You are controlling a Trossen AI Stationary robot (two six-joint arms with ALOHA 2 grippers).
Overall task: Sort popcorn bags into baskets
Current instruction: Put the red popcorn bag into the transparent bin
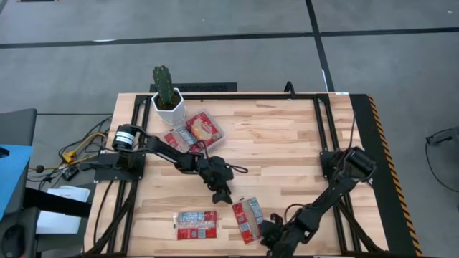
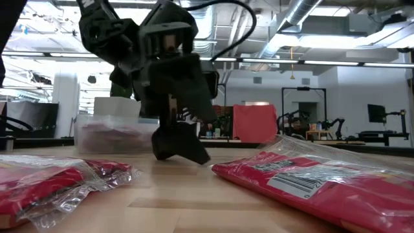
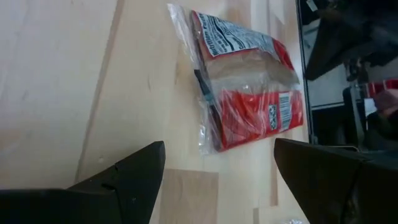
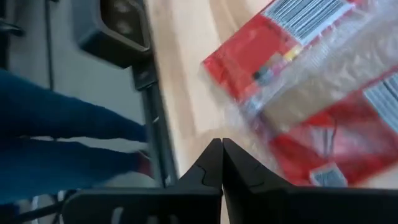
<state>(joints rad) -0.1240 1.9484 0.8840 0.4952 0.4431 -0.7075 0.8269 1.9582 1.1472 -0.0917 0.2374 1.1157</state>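
Two red popcorn bags lie flat on the wooden table near its front edge, one [image 1: 197, 223] to the left and one [image 1: 247, 218] right of it. My left gripper [image 1: 224, 195] is open and empty, low over the table just behind the right bag [image 3: 249, 81]; the low view shows it too [image 2: 181, 152]. My right gripper [image 4: 222, 158] is shut, at that bag's right near corner [image 4: 298, 93]. The clear tray [image 1: 215, 129] at the back left holds more red bags. My right gripper's shut fingertips [image 4: 214, 155] stand right at the clear edge of the right bag [image 4: 249, 124], coming steeply down from the table's near right. I cannot tell whether they touch it. The bag lies flat on the table.
A white hexagonal pot with a cactus [image 1: 166, 97] stands beside the tray at the back left. A black frame [image 1: 323, 122] runs around the tabletop. A person's blue trouser leg [image 4: 56, 124] shows beyond the table's near edge.
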